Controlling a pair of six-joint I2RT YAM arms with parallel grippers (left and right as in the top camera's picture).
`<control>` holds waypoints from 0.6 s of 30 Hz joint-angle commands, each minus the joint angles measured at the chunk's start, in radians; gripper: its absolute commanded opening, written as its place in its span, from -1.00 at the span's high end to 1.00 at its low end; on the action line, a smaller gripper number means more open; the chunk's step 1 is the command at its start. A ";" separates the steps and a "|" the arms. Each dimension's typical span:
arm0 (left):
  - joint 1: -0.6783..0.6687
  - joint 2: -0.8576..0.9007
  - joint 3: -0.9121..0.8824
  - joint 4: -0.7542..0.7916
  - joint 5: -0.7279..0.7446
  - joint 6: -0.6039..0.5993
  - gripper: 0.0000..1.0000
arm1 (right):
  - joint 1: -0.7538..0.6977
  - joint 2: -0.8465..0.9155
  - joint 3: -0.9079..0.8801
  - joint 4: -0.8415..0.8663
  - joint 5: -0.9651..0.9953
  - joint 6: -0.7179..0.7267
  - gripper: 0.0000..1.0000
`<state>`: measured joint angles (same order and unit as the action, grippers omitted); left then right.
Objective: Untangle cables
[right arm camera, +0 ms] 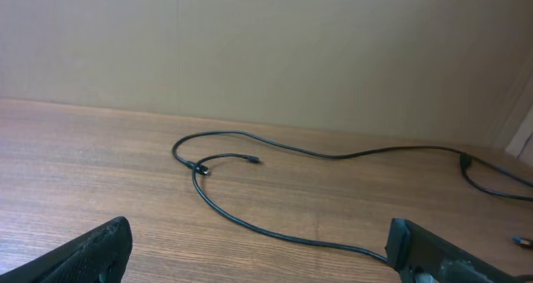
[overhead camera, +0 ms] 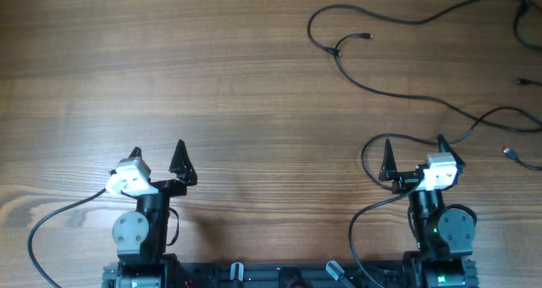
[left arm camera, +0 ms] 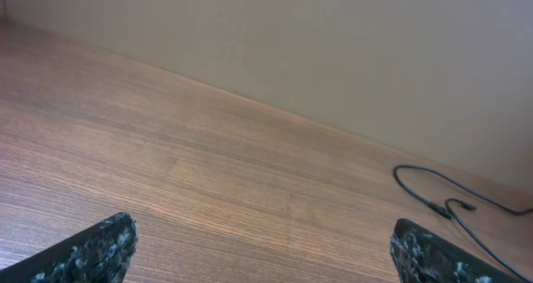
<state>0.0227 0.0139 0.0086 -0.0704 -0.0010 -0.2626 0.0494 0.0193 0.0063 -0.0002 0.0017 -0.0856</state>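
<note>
Thin black cables (overhead camera: pixel 398 96) lie tangled across the far right of the wooden table, with a small loop and a plug (overhead camera: pixel 367 36) at the top. My right gripper (overhead camera: pixel 414 144) stands open just short of them. In the right wrist view a cable (right arm camera: pixel 250 225) curves in from the loop and disappears behind the right finger (right arm camera: pixel 433 254); nothing sits between the jaws of the right gripper (right arm camera: pixel 262 251). My left gripper (overhead camera: pixel 158 152) is open over bare wood at the near left. From the left wrist, the left gripper (left arm camera: pixel 262 251) holds nothing and the cables (left arm camera: pixel 441 208) lie far to the right.
Loose plug ends (overhead camera: pixel 511 152) lie near the table's right edge. Thicker black camera wires (overhead camera: pixel 51 216) loop beside each arm base at the front edge. A plain beige wall (right arm camera: pixel 266 50) rises behind the table's far edge.
</note>
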 commanded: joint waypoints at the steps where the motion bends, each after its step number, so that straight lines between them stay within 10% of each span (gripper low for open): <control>1: 0.008 -0.007 -0.003 -0.006 0.011 0.024 -1.00 | -0.005 -0.016 -0.001 0.008 0.019 0.014 -1.00; 18: 0.004 -0.008 -0.003 0.055 0.054 0.021 -1.00 | -0.005 -0.016 -0.001 0.008 0.019 0.014 -1.00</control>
<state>0.0227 0.0139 0.0082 -0.0616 0.0006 -0.2630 0.0494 0.0193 0.0063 -0.0002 0.0017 -0.0856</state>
